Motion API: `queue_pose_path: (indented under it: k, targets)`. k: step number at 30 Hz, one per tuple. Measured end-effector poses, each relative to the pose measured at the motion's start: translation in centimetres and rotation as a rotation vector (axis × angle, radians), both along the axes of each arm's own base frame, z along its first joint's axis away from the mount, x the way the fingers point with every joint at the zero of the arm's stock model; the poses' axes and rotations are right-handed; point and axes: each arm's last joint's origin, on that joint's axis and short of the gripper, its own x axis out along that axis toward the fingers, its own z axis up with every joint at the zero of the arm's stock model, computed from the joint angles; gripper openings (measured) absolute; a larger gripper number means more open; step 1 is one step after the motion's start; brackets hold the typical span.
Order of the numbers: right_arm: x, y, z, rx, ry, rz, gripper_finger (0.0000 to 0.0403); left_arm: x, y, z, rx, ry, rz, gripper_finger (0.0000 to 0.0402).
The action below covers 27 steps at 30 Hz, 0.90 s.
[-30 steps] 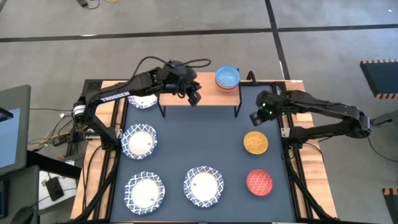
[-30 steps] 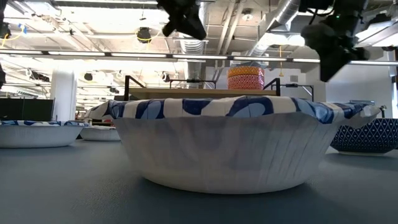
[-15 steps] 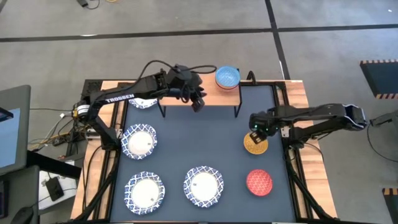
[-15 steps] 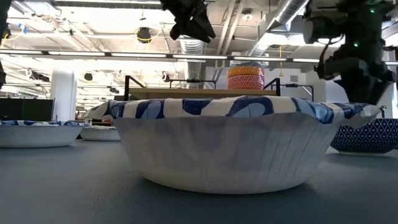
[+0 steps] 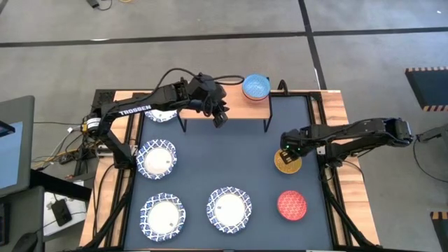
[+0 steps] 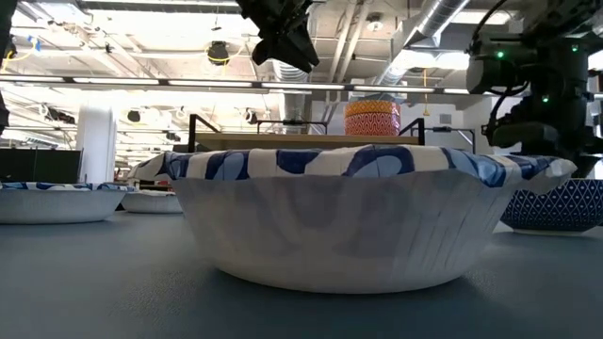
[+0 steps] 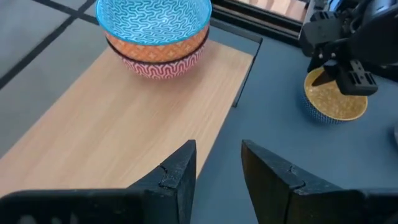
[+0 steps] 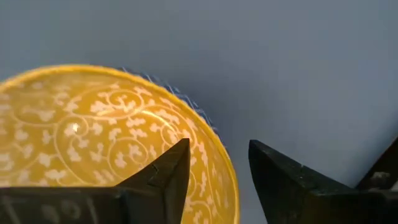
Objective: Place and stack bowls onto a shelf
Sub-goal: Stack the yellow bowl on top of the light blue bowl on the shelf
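Observation:
The yellow bowl (image 5: 288,163) sits on the dark-blue table. My right gripper (image 8: 219,146) is open at its far-left rim, one finger over the inside and one outside. My left gripper (image 5: 219,117) hovers open above the front edge of the light-wood shelf (image 5: 234,107). At the shelf's right end a light-blue bowl (image 7: 155,18) is stacked in an orange and red patterned one. The red bowl (image 5: 292,204) and three white blue-rimmed bowls (image 5: 157,159) (image 5: 162,215) (image 5: 229,209) stand on the table. A fourth white bowl (image 5: 161,114) lies partly under the left arm. My right gripper comes at the yellow bowl's rim (image 8: 225,158) from above, pointing down. One finger (image 8: 171,171) is over the bowl's inside and the other (image 8: 277,177) is outside the rim. I cannot tell whether either finger touches it. The bowl rests on the table.
The shelf stands on thin black legs (image 5: 267,124) at the table's far edge, its left and middle parts bare. Bare tabletop lies between the shelf and the near row of bowls. Wooden table borders (image 5: 336,105) and black rails run along both sides.
My right gripper has swung from beside the shelf's right end toward the near edge and dropped to the yellow bowl's rim, opening wider. My left gripper has shifted slightly toward the near edge and down above the shelf. No bowl has moved.

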Motion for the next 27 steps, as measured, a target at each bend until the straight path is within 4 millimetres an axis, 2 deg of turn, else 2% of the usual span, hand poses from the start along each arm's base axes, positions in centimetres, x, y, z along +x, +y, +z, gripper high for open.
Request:
queue_pose_path:
  k: [4,14,21,27]
  targets:
    - [0.0,-0.1,0.0,-0.042,0.001,0.020,0.0159,-0.1,0.0,-0.1,-0.004,0.014,-0.001,0.0113]
    - [0.1,-0.2,0.0,-0.050,-0.004,0.039,0.0064,-0.1,-0.5,-0.3,-0.021,0.039,-0.006,0.0112]
    - [0.3,-0.1,0.1,-0.037,-0.026,0.038,0.0055,-0.1,-1.3,-0.6,-0.034,0.065,-0.022,0.0112]
    - [1.1,0.2,0.2,-0.039,-0.112,0.016,0.0053,0.0,-1.9,-0.7,-0.031,0.082,-0.040,0.0112]
